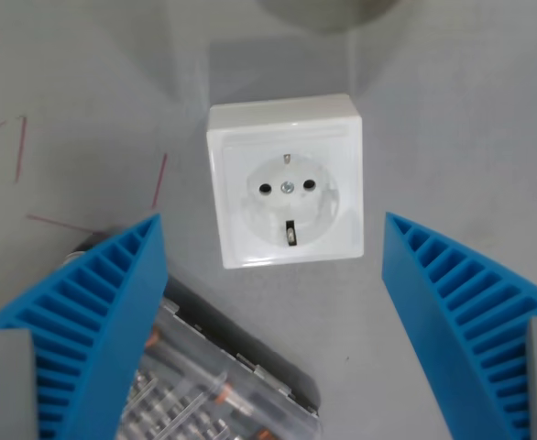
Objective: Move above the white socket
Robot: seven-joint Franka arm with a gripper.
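- We count one white socket (285, 192), square, lying face up on the grey worktop (452, 119), in the upper middle of the wrist view.
- In its round recess we count two dark pin holes, one centre screw and two metal earth clips, one at the top and one at the bottom.
- We read no brand or label on the socket.
- We count one end effector (273, 234) with two blue ribbed fingers (104, 302), one at each lower side of the wrist view, set wide apart and holding nothing.
- The socket sits between and just above the two fingertips in the view, touching neither.
- We count one clear plastic case (213, 385) with a dark edge, at the bottom toward the wrist view's left, partly behind the left-hand finger; its contents are too blurred to name, and any writing on it is unreadable.
- We count several thin red pen marks (158, 180) on the worktop at the wrist view's left; they spell nothing we can read.
- We count one grey rounded object (328, 11) at the top edge, cut off by the frame.
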